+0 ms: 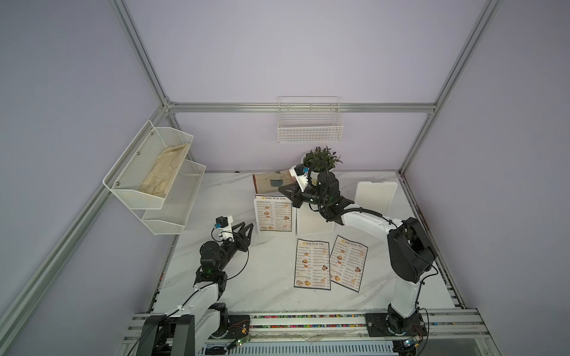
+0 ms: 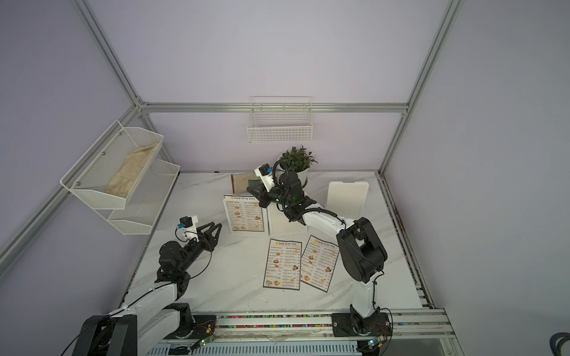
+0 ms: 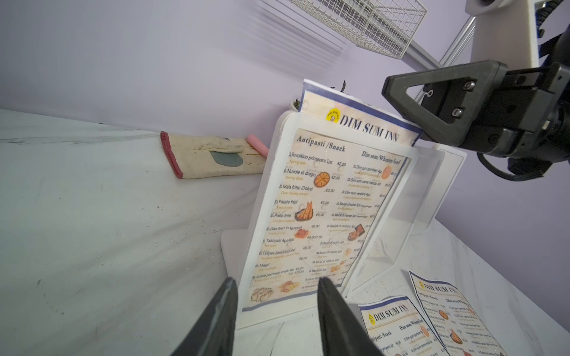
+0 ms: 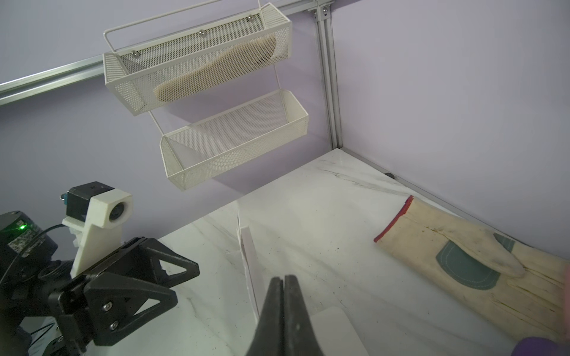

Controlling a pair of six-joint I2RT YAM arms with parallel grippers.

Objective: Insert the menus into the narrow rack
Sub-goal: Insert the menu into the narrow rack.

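One menu (image 1: 274, 214) stands in the rack (image 1: 314, 223), two lie flat; right jaws closed, left jaws parted.

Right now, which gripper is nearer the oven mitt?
Right. The right gripper hangs shut close beside the oven mitt; the left gripper sits open farther off, past the standing menu.

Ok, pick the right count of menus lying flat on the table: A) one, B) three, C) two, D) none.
C: one flat menu and a second flat menu lie side by side on the table, while the third menu stands in the clear rack.
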